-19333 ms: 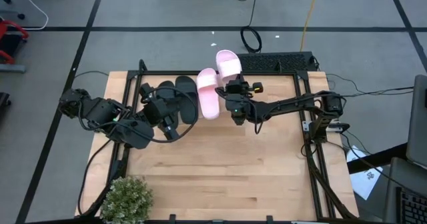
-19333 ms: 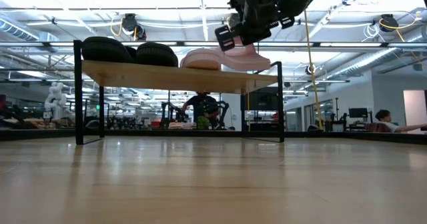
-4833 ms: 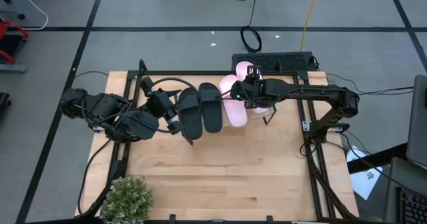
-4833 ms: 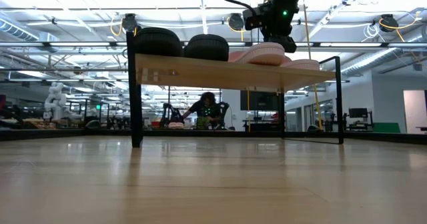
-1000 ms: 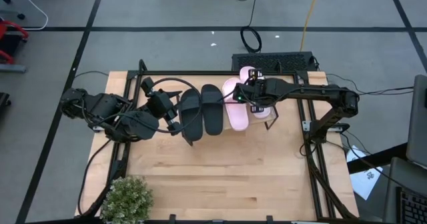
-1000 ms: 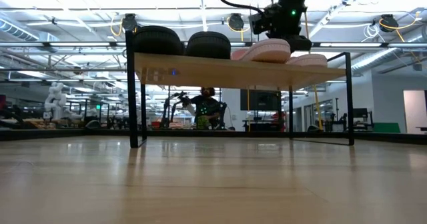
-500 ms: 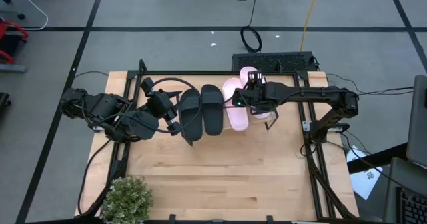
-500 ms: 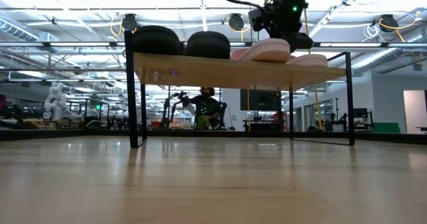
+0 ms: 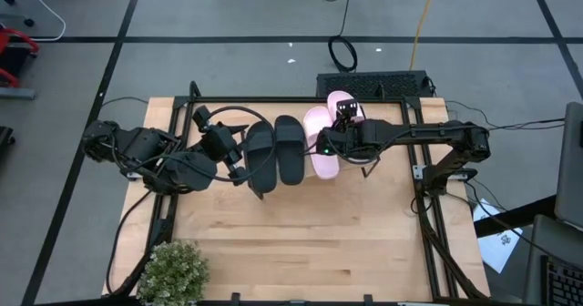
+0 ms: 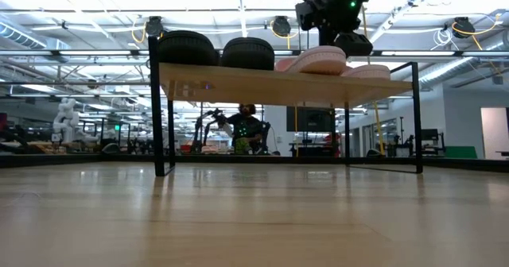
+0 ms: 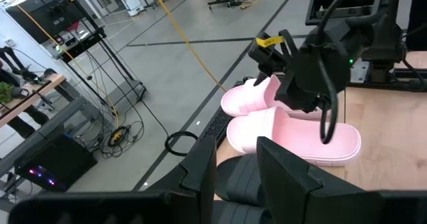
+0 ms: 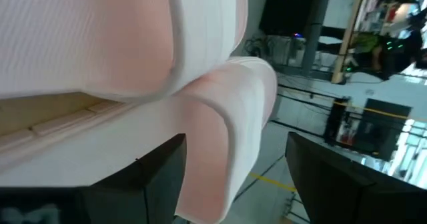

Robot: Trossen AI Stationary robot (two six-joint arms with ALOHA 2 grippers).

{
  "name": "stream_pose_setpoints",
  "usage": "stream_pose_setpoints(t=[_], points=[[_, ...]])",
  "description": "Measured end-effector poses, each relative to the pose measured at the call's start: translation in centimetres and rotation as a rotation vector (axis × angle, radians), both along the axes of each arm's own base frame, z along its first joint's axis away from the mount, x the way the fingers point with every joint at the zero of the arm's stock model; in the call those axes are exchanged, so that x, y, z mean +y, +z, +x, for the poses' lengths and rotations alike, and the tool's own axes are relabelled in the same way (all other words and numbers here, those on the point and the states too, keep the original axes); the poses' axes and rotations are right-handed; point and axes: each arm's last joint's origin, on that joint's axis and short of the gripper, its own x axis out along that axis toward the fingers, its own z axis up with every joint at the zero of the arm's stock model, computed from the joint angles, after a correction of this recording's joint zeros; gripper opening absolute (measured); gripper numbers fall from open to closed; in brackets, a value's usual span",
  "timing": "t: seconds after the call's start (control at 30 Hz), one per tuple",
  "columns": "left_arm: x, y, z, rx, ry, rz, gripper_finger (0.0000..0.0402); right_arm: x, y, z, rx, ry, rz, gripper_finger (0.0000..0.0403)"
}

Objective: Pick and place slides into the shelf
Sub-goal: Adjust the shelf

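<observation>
The shelf [image 10: 238, 84] stands on the far part of the table and bears all the slides. Two black slides [image 9: 290, 149] lie at its left, the outer one [image 9: 260, 160] askew. Two pink slides [image 9: 321, 147] lie at its right, soles on the plank; the arm partly covers the outer one [image 9: 339, 99]. My left gripper [image 9: 239, 158] is above the outer black slide's left side, part open and empty. My right gripper [image 9: 346, 113] hovers open just above the outer pink slide [image 10: 370, 70]. In the right wrist view its fingers [image 12: 160, 177] stand either side of that slide's strap [image 12: 247, 97]. My left gripper is well above the outer black slide, with nothing between its two fingers. It comes from the table's left, slanting a little downward. The slide lies on the shelf top, turned askew, its near end past the plank.
A potted plant [image 9: 173, 270] stands at the table's near left corner. A black frame [image 9: 414, 160] runs around the table. A dark flat box [image 9: 373, 83] lies just beyond the far edge. The near half of the table [image 9: 301, 242] is bare wood.
My right gripper has opened and let go of the outer pink slide. It has turned about its wrist and come down slightly. The pink slide has stayed lying on the shelf.
</observation>
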Motion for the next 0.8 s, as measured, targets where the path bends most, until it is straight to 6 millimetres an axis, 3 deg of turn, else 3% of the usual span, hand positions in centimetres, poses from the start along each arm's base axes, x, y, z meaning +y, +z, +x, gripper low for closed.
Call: stream_pose_setpoints(t=[0.37,0.8], points=[[0.0,0.0,0.0,0.001,-0.001,0.002,0.0113,2.9,0.0,-0.3,-0.011,0.036,-0.021,0.0254],[0.0,0.0,0.0,-0.010,0.003,-0.016,0.0113,8.4,0.1,-3.2,-0.059,0.005,-0.051,0.0254]])
